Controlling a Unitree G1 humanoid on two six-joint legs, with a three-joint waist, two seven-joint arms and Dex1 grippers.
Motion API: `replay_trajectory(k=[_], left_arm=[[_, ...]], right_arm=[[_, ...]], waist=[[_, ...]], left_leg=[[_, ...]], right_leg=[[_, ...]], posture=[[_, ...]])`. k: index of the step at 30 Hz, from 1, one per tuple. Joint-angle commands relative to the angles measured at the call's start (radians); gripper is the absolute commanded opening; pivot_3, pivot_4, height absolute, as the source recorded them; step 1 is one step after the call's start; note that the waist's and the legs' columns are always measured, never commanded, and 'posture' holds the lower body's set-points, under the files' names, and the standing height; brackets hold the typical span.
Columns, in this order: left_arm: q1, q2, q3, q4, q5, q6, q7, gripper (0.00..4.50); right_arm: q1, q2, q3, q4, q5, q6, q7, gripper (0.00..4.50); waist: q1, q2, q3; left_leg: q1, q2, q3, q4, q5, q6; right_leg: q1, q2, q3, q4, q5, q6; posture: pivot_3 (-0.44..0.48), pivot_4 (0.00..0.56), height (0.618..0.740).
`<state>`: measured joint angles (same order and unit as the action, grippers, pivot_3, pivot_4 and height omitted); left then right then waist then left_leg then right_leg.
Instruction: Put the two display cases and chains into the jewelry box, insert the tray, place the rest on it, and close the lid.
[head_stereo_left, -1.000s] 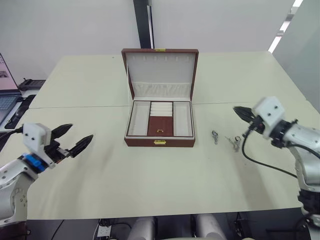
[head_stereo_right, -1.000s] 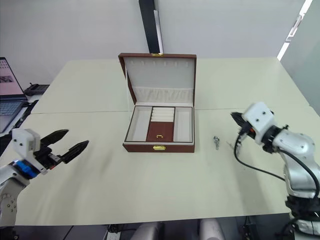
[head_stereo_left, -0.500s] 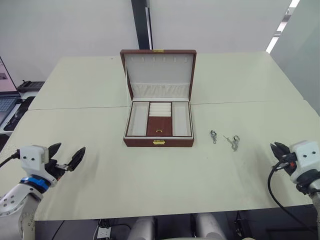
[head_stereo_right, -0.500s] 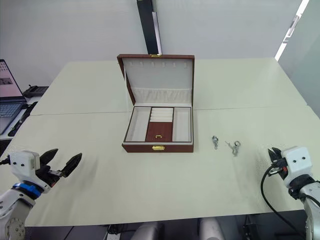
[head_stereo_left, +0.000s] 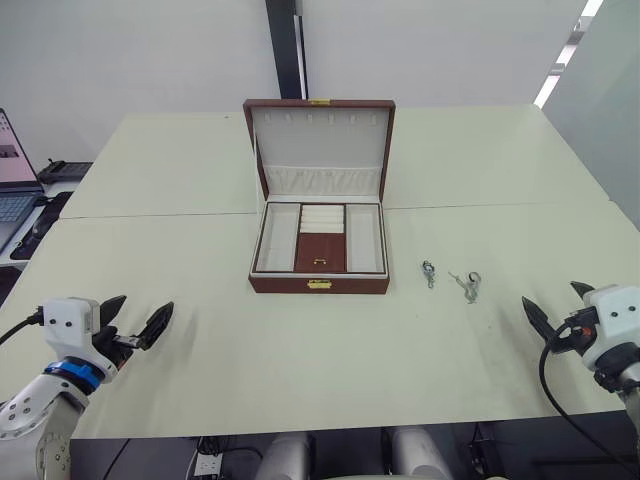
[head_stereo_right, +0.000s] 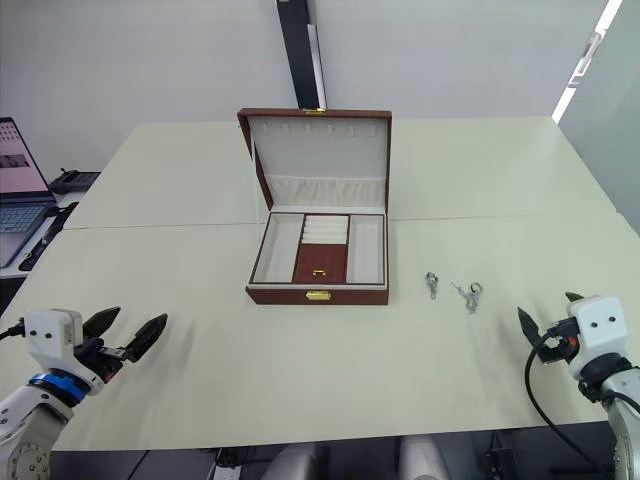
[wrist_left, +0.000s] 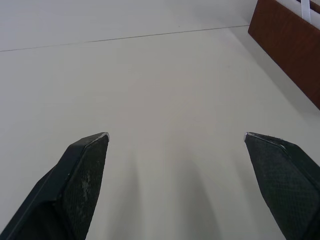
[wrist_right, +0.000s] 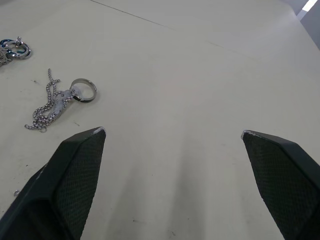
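a dark red wooden jewelry box (head_stereo_left: 320, 232) with a cream lining sits near the middle of the pale cream desk (head_stereo_left: 300, 350), its lid standing upright and open at the back. inside, a cream compartment lies on each side, with a cream ring-roll section and a small dark red lidded compartment (head_stereo_left: 320, 253) with a gold catch between them. a gold clasp (head_stereo_left: 319, 284) marks the front wall.

to the right of the box, apart from it, two small silver pieces lie on the bare desk: a small silver ring cluster (head_stereo_left: 429, 271) nearer the box, and a thin silver chain with a ring on it (head_stereo_left: 467, 284) just beyond. in the right wrist view the chain (wrist_right: 52, 102) lies loosely bunched with its ring flat on the desk.

the left pincer (head_stereo_left: 134, 324) hangs low near the front left edge of the desk, its two black fingers spread wide and holding nothing; the left wrist view shows bare desk between the fingertips (wrist_left: 92, 150) and a corner of the box at the side. the right pincer (head_stereo_left: 553, 306) sits near the front right edge, also spread wide and empty, well apart from the chain.

open desk runs all along the front of the box and on both sides. a seam line crosses the desk behind the box base. at the far left edge, a laptop (head_stereo_left: 12, 170) and a dark object (head_stereo_left: 58, 171) rest beside the desk.
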<state>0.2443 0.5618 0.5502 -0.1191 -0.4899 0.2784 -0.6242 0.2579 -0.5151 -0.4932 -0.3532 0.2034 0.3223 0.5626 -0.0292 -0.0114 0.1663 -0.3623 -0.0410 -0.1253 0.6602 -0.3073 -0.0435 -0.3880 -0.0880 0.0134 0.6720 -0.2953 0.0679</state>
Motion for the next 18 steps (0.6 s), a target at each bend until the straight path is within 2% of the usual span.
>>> replay_trajectory(k=[1,5,9,14,18], left_arm=[[0.014,0.012,0.009,-0.048,-0.026,0.013,-0.02,4.5],[0.021,0.016,0.01,-0.061,-0.034,0.023,-0.037,4.5],[0.041,0.034,0.002,-0.069,0.006,-0.037,-0.081,4.5],[0.06,0.098,-0.002,-0.082,-0.034,-0.078,-0.244,4.5],[0.061,0.169,-0.061,-0.142,-0.084,-0.035,-0.383,4.5]], right_arm=[[0.002,-0.015,-0.018,-0.034,0.02,-0.006,-0.011,4.48],[0.004,-0.016,-0.005,-0.038,0.024,-0.007,-0.012,4.48],[0.0,-0.019,-0.002,-0.041,0.03,-0.008,-0.009,4.48],[0.007,-0.027,-0.005,-0.046,0.036,-0.009,0.002,4.48],[0.024,-0.032,-0.001,-0.061,0.049,-0.011,0.017,4.48]], waist=[[0.0,0.0,0.0],[0.0,0.0,0.0],[0.0,0.0,0.0],[0.0,0.0,0.0],[0.001,0.0,0.0]], left_leg=[[0.0,0.0,0.0,0.0,0.0,0.0],[0.0,0.0,0.0,0.0,0.0,0.0],[0.0,0.0,0.0,0.0,0.0,0.0],[0.0,0.0,0.001,0.0,0.0,0.0],[0.0,0.0,0.001,0.0,0.0,0.0]], right_leg=[[0.0,0.0,0.0,0.0,0.0,0.0],[0.0,0.0,0.0,0.0,0.0,0.0],[0.0,0.0,0.0,0.0,0.0,0.0],[0.0,0.0,0.0,0.0,0.0,0.0],[0.0,0.0,0.0,-0.001,0.0,0.0]], posture=[[0.0,0.15,0.74],[0.0,0.15,0.74],[0.0,0.15,0.74],[0.0,0.15,0.74],[0.0,0.15,0.74]])
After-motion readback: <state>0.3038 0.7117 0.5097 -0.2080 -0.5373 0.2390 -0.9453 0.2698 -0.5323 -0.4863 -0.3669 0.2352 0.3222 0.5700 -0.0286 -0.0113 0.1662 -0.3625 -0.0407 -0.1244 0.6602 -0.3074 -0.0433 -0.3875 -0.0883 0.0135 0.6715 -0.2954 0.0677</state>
